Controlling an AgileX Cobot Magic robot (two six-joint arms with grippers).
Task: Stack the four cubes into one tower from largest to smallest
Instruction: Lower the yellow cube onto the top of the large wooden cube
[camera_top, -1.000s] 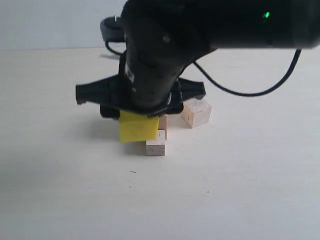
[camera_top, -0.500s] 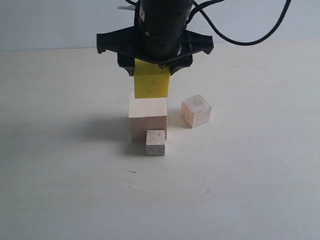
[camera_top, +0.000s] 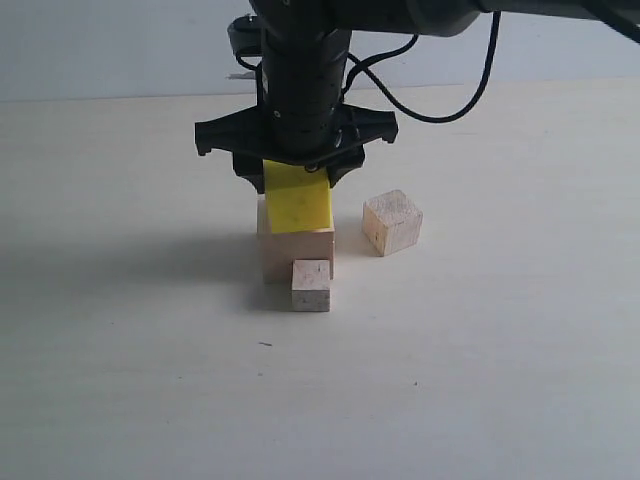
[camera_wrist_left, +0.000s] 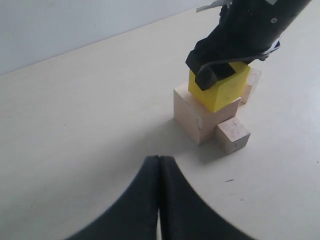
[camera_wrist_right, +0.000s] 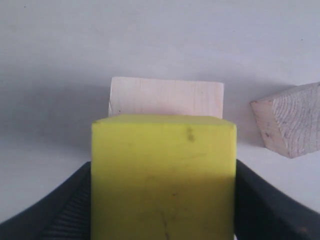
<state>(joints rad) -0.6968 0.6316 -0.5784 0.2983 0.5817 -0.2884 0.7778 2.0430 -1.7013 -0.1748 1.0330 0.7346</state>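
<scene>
- One of four is in hand: the right gripper (camera_top: 297, 175) pinches the yellow cube (camera_top: 297, 203) by two opposite sides, jaws wide to span it.
- The grip comes from above, so the underside is free to seat.
- The yellow cube sits directly over the large cube (camera_top: 275, 255), a little tilted. Touching or just clear, cannot tell.
- The tiny cube (camera_top: 311, 286) is at the large cube's front face; the medium cube (camera_top: 391, 222) stands apart to one side. Both are out of the way of the descent.
- The left gripper (camera_wrist_left: 159, 165) is pressed together, empty, high over the table (camera_top: 500, 380), well back from the work.
- Judgement: second layer is going on. Level and centre it before letting go, or the upper cubes get a poor base.
</scene>
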